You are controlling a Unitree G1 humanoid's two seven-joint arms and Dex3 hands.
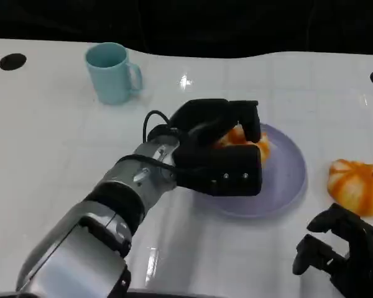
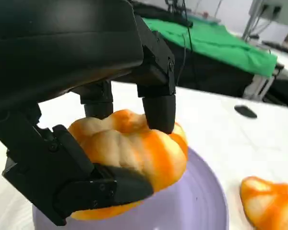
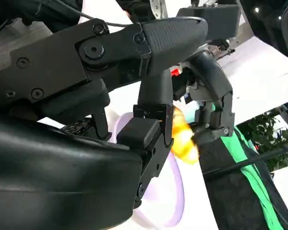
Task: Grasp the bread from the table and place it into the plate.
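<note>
Left robot hand (image 1: 221, 146) grips an orange-and-cream ridged bread roll (image 2: 134, 153) over the round lavender plate (image 1: 286, 180).
Right robot hand (image 1: 345, 248) holds nothing, fingers loosely apart, near a second striped roll (image 1: 357, 186) beside that plate.

Light blue mug (image 1: 114, 72) upright on white table (image 1: 43, 143), far left.

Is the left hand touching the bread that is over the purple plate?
Touching. In the left wrist view the fingers press on the top of the bread and another wraps under it, above the plate. The head view shows the left hand closed around it.
</note>
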